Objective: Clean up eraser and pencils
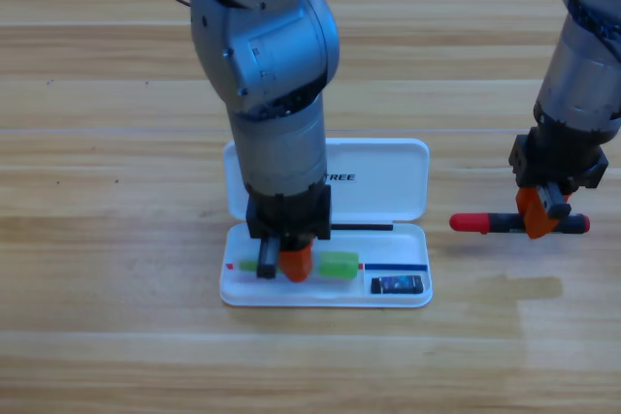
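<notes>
A wooden table (116, 336) fills the view, seen from above. Nearest the viewer, toward the bottom middle, lies the tray of an open white case (325, 296), with its lid (388, 176) standing open just behind it.

In the tray's right end sits the eraser (397, 285), a small dark block lying flat.

Above the left and middle of the tray the left gripper holds the green pencil (335, 264), lengthwise along the tray. Its middle is hidden by the left gripper (283, 264), which points straight down toward the tray over it. One orange jaw and a dark part beside it show at the pencil, and the jaws are clamped on the pencil.

The left arm (272, 75), grey and thick, rises from there toward the top of the view, covering the left part of the lid.

To the right of the case, well apart from it, the black pencil with red ends (485, 223) is level and points left to right. The right gripper (541, 217) has its orange jaws closed around the barrel near the right end. A faint shadow falls on the table nearer the viewer, apart from the pencil, so it seems held just above the wood.

The right arm (587, 65) climbs from the gripper to the upper right corner.
</notes>
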